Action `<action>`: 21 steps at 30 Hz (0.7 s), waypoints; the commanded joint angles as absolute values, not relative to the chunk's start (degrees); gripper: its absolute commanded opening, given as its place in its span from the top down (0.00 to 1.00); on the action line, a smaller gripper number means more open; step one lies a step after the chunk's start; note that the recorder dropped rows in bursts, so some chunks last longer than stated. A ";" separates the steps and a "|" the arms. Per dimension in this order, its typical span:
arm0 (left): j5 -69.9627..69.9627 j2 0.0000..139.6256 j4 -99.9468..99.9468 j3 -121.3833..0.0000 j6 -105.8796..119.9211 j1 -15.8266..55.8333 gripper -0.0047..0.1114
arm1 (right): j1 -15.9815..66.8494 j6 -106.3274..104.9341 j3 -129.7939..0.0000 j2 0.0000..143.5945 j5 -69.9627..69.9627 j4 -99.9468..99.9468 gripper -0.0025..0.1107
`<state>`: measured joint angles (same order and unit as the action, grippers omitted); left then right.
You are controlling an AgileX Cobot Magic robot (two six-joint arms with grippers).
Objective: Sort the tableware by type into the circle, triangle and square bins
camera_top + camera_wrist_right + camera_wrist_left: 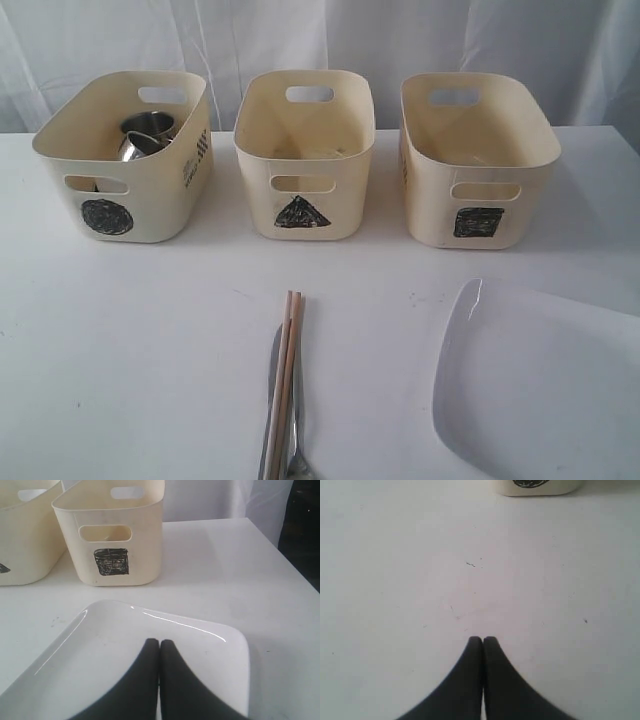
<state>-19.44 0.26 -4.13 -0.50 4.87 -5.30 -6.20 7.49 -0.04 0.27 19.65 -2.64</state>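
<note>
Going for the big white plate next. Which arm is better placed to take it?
Right. The right gripper, shut, hangs over the plate, with the square bin just ahead. The left gripper, also shut, is over the table near the circle bin.

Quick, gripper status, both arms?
Left gripper: closed, holding nothing, facing bare table.
Right gripper: closed, holding nothing, facing the white plate.

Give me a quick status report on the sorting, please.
Left gripper shut, empty; right gripper shut above plate. Steel mugs in circle bin; chopsticks, cutlery unsorted. Nothing blocking.
</note>
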 commanded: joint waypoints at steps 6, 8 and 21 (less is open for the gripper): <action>-20.18 0.00 -3.90 0.00 6.40 -5.53 0.96 | -6.34 7.78 0.00 0.00 19.46 -2.81 0.98; -20.18 0.00 -3.90 0.00 6.40 -5.53 0.96 | -6.34 7.78 0.00 0.00 19.46 -2.81 0.98; -20.18 0.00 -3.90 0.00 6.40 -5.53 0.96 | -6.34 7.78 0.00 0.00 19.20 -2.81 0.98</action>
